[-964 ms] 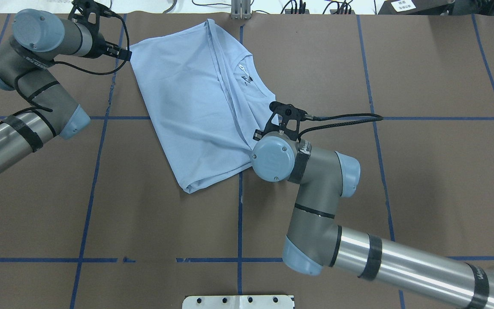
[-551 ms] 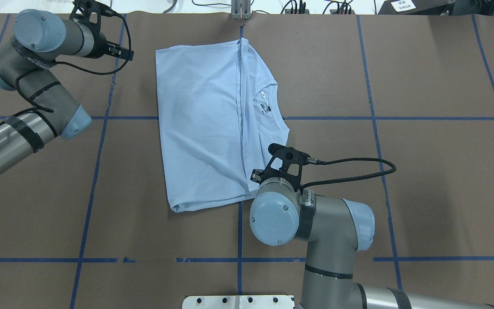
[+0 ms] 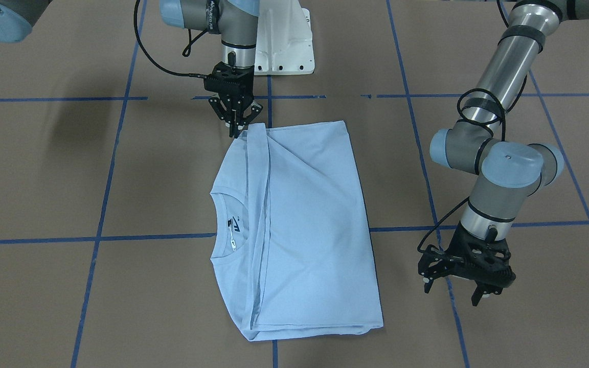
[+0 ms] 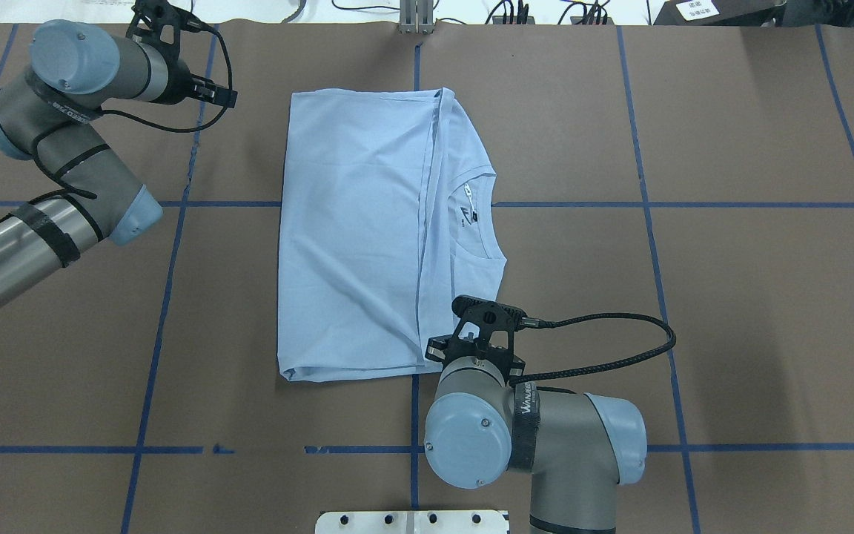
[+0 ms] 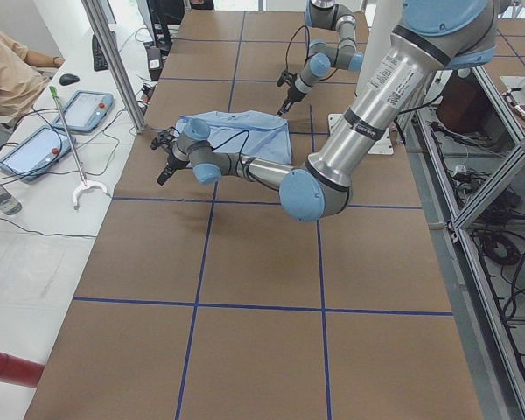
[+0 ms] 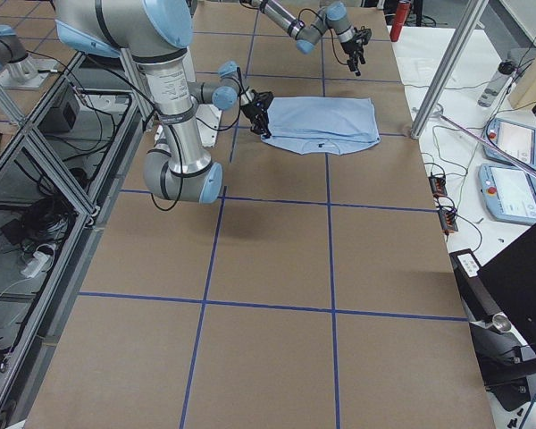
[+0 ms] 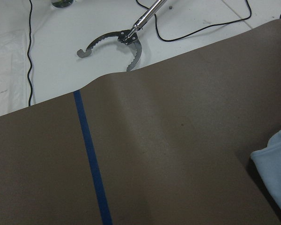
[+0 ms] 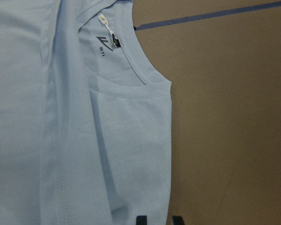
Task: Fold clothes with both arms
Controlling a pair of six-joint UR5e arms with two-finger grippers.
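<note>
The right gripper (image 3: 235,132) is seen at the T-shirt (image 3: 304,220), on the corner nearest the robot on the collar side. Its fingers are drawn in on that corner. In the wrist view the two fingertips (image 8: 141,219) show only a narrow gap, with the cloth edge lying between them, so a pinch on the stacked layers is judged likely.

The left gripper (image 3: 451,295) is held off the shirt's far corner on the hem side, clear of the cloth, with its fingers spread and nothing between them.

The shirt is laid flat on the brown table (image 3: 120,179) between the two grippers. One long side is folded over the body, so a straight doubled edge runs just beside the collar (image 3: 214,225), which is left uncovered with its label showing.

The step in hand is judged to be squaring the half-folded shirt before the next fold. To do it well, the pinched corner should be held low against the table so the layers are not pulled apart. It should be let go only once the near edge lies straight. The free gripper should then be brought to the matching corner, so both ends can be lifted evenly.
</note>
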